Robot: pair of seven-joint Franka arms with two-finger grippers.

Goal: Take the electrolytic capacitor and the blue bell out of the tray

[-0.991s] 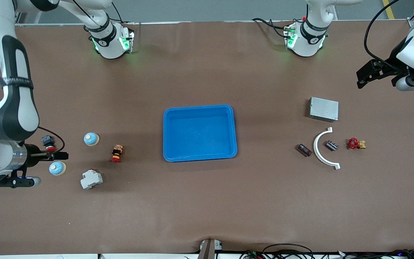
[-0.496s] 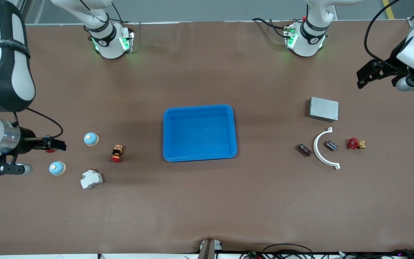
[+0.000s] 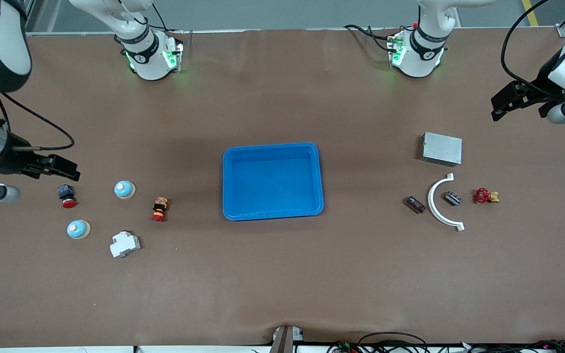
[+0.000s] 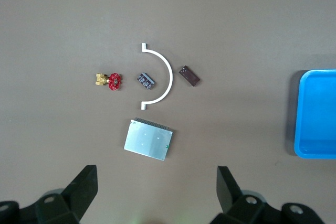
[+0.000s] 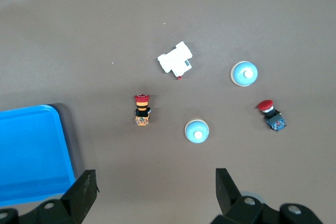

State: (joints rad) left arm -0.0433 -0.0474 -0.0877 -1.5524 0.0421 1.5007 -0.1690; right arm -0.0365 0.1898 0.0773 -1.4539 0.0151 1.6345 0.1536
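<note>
Below my right gripper (image 3: 69, 170), jaws spread and holding nothing, lies the red-capped push button (image 3: 66, 195) — off to one side, not directly under the fingertips. Nearer the front camera than that sits one blue bell (image 3: 78, 229); the second bell (image 3: 124, 189) lies beside the button, toward the blue tray (image 3: 272, 147). A white circuit breaker (image 3: 124, 244) rests near the first bell, and a red-and-black selector switch (image 3: 159, 209) stands between the bells and the tray. In my right wrist view both bells show dome-up, apart from each other.

My left gripper (image 3: 500, 104) hangs over bare table at the left arm's end, jaws wide and empty. Closest below it is the grey metal box (image 3: 441, 148). Past that, toward the front camera — a white curved bracket (image 3: 438, 203), with a small dark terminal block (image 3: 453, 198) inside its curve, a red-handled brass valve (image 3: 485, 196) just beside that, and the dark brown capacitor (image 3: 415, 204) outside the curve, on the tray's side. The tray holds nothing.
</note>
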